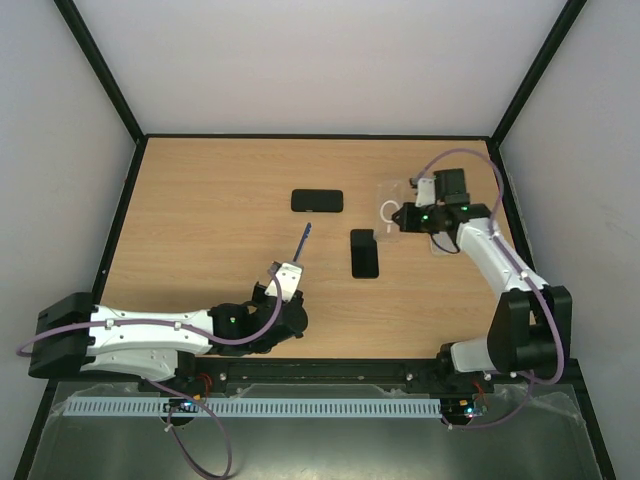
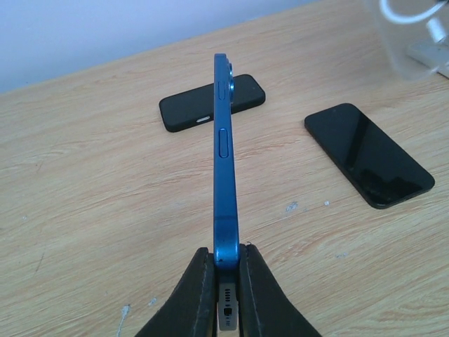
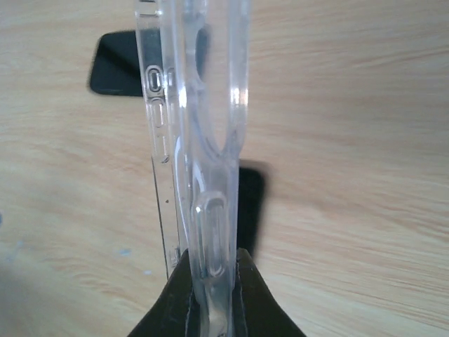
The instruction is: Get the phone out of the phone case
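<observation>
Status: separation is looking done. L gripper (image 2: 226, 256) is clamping the bottom edge of a blue phone (image 2: 224, 154). The phone is bare and riding edge-up over the table (image 1: 200, 220), just left of the glossy black phone (image 2: 368, 154) lying flat mid-table.

R gripper (image 3: 210, 261) is pinching a clear phone case (image 3: 203, 105), see-through and empty, upright, to the right of and beyond that glossy phone. Blue phone and clear case are sitting well apart, no contact.

Remaining, in my judgement: setting both items down and letting go.

A matte black phone case (image 2: 210, 103) is lying flat beyond and left of the glossy phone, w/ nothing touching it. Can't tell whether anything is inside.

Count:
- Phones: 2 (1 blue, 1 glossy black).
- Cases: 2 (1 clear, 1 matte black).
- Grippers: 2, both gripping.
</observation>
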### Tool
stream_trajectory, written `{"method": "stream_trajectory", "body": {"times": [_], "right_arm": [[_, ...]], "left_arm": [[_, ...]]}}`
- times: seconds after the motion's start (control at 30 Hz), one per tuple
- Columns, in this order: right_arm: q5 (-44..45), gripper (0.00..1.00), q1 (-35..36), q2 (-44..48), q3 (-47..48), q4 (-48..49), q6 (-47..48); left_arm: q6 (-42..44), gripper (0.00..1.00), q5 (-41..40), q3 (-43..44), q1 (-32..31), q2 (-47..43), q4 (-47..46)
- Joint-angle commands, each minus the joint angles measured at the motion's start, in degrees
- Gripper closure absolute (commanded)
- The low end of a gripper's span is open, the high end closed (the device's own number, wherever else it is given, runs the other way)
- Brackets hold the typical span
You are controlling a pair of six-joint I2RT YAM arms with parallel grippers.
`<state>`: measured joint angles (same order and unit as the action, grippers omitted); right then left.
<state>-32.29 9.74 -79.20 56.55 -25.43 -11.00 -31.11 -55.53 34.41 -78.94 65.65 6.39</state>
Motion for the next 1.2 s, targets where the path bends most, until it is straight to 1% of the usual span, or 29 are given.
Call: {"method": "stream_trajectory", "body": {"times": [0.0, 0.13, 0.23, 0.43, 0.67, 0.87, 1.0, 1.17], "right_arm": [[1.8, 0.98, -7.6, -0.3, 4.1, -12.0, 15.7], [5.9, 0.98, -11.6, -4.0, 6.4, -15.9, 22.2], [8.4, 0.98, -12.4, -6.3, 6.8, -15.9, 24.2], [11.9, 0.98, -12.5, -11.4, 8.8, -14.5, 24.2], [15.6, 0.98, -13.7, -18.9, 11.8, -12.9, 24.1], [16.2, 0.98, -18.6, -24.3, 16.2, -13.4, 23.5], [15.0, 0.98, -22.0, -27.1, 19.6, -15.2, 24.4], [7.5, 0.98, -23.9, -28.6, 23.0, -20.7, 28.4]], "left_arm": [[0.2, 0.97, -2.4, -0.4, 0.1, -1.2, 1.1], [0.0, 0.97, -1.9, -0.8, 0.1, -0.8, 1.3], [0.3, 0.97, -1.1, -1.2, 0.0, -0.1, 0.3], [0.2, 0.97, -0.1, -1.1, -0.3, 2.2, -1.2], [-0.3, 0.97, 0.3, -1.4, -0.9, 3.0, -2.1], [-0.6, 0.97, 0.3, -1.6, -1.1, 3.2, -2.3], [-0.6, 0.97, 0.3, -1.7, -1.2, 3.3, -2.7], [-0.4, 0.97, 0.5, -1.6, -1.2, 3.6, -2.8]]}}
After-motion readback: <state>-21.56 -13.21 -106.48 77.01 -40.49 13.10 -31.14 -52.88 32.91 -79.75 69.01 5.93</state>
